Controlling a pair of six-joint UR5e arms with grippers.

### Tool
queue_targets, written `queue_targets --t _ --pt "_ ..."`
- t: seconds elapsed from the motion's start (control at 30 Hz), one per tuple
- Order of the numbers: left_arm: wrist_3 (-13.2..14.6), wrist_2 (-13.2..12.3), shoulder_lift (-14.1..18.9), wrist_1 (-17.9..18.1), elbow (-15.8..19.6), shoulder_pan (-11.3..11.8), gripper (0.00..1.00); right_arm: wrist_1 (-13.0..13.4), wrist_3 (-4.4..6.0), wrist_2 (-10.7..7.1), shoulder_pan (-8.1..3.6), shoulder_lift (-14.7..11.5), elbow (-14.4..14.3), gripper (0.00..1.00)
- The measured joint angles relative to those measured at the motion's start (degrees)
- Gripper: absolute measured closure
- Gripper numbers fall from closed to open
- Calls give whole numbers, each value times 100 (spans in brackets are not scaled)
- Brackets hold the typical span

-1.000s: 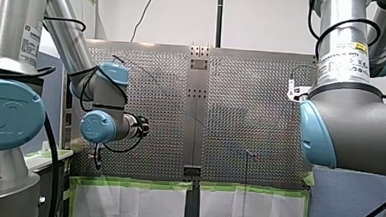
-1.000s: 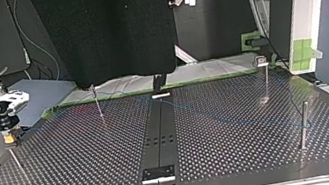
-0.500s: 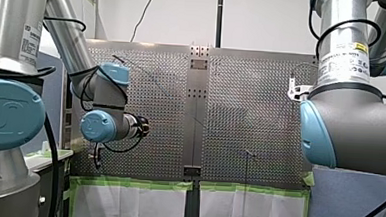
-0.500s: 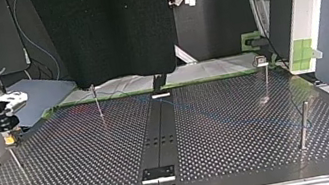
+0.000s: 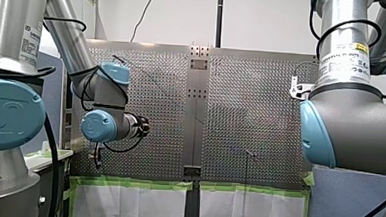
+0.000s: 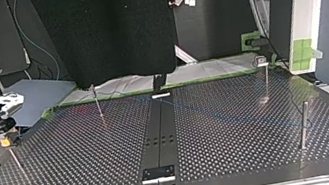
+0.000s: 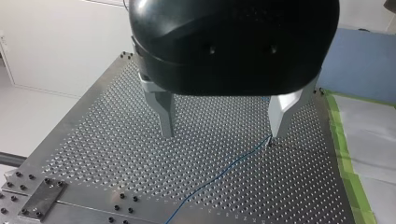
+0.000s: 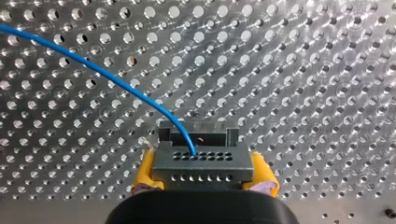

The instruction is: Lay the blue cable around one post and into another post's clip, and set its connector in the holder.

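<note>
Right gripper (image 8: 203, 176) clamps connector (image 8: 201, 161) between its pads.
Blue cable (image 8: 93, 70) leads ahead from it; left gripper (image 7: 223, 123) fingers spread wide.

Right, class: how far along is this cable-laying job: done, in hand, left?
Done: my right gripper is shut on the connector. In hand: the blue cable trails from it over the table; my left gripper hangs open, empty. Left: setting the connector down; whether the cable rounds a post is unclear.
</note>
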State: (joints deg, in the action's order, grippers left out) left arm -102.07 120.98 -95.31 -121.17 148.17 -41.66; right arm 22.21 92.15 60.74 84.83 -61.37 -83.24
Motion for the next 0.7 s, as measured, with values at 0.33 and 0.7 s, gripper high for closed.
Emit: queue_targets --t 0.33,0.7 --pt "3 0 0 -4 -1 -1 0 -27 -68 7 47 180 52 100" --pt "2 5 0 -4 -1 -1 0 -122 -81 -9 104 190 211 100"
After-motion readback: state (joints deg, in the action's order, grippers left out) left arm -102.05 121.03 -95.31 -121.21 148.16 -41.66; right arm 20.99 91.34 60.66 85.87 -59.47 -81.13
